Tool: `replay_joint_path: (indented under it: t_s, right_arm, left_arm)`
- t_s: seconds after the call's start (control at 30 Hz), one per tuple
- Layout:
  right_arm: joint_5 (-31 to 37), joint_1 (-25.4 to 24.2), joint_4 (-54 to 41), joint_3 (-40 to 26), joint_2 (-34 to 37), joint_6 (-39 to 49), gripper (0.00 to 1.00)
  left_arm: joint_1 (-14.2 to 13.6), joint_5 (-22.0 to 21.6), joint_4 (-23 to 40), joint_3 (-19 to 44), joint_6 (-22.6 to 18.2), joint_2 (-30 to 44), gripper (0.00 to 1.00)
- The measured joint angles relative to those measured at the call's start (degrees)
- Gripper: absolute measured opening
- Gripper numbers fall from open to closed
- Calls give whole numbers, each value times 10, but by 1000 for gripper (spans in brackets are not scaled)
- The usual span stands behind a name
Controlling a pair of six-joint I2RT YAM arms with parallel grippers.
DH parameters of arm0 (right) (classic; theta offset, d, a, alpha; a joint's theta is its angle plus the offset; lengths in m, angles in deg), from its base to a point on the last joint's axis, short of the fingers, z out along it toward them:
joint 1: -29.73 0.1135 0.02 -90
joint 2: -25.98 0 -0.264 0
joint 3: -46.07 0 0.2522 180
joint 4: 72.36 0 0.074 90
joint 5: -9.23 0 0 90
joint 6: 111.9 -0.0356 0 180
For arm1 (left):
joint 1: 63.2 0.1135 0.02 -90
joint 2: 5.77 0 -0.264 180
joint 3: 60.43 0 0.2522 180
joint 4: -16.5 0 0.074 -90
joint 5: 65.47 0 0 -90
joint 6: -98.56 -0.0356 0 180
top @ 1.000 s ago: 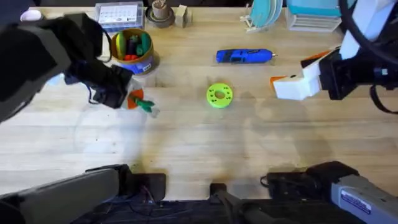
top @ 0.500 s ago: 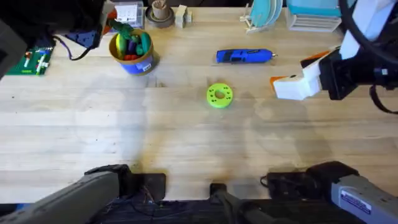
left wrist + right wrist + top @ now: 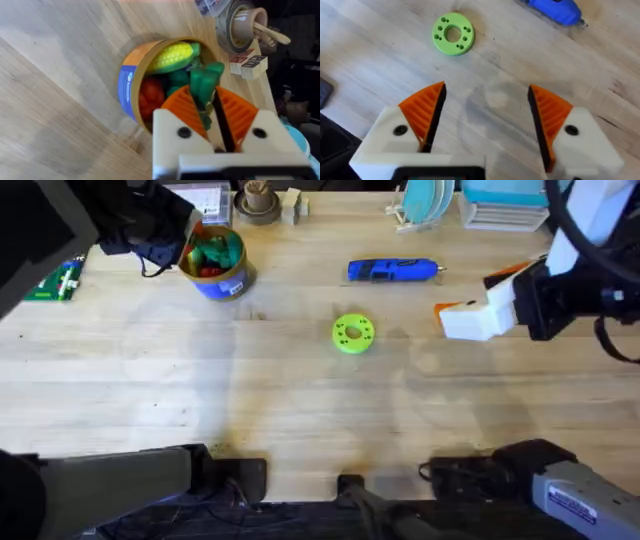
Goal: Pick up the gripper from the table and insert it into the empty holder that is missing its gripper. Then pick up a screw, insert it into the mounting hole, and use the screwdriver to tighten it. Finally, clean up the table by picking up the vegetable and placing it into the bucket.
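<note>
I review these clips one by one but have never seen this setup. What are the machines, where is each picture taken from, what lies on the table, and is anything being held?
Two robot arms work at a wooden table. One picture looks down from above; the other two come from cameras on each arm's wrist, showing that arm's own white fingers with orange ribbed pads.

The left gripper is over the bucket, which is blue with a yellow rim and already holds toy food. It is shut on the green vegetable, just above the bucket's opening.

The right gripper is open above bare table and holds nothing.

On the table lie the blue screwdriver and a green disc with holes. Small clutter stands along the far edge.
</note>
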Motion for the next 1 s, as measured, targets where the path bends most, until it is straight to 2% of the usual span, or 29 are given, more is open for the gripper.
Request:
replay_joint_path:
  t_s: [0.07, 0.17, 0.2, 0.33, 0.43, 0.6, 0.8, 0.93, 1.0]
  right_arm:
    - [0, 0, 0, 0, 0, 1, 994]
    - [0, 0, 0, 0, 0, 7, 994]
    - [0, 0, 0, 0, 0, 14, 994]
    - [0, 0, 0, 0, 0, 16, 994]
    - [0, 0, 0, 0, 0, 16, 994]
    - [0, 0, -8, 0, 0, 16, 993]
    - [0, 0, -23, 0, 0, 15, 994]
    - [0, 0, -46, 0, 0, 9, 994]
    - [0, 0, -53, 0, -3, 6, 994]
  left_arm:
    - [0, 0, 0, 0, -11, -3, 377]
    - [0, 4, 0, 0, -29, -6, 855]
    - [0, 24, -1, 0, -47, -7, 994]
    - [0, 50, 0, 0, -81, -14, 994]
    - [-2, 74, 1, 0, -139, -43, 995]
    - [-7, 159, 16, 0, -286, -128, 995]
    - [-9, 277, 93, 0, -464, -252, 995]
    - [-9, 322, 163, 1, -563, -327, 995]
    - [-9, 333, 185, 1, -599, -359, 995]
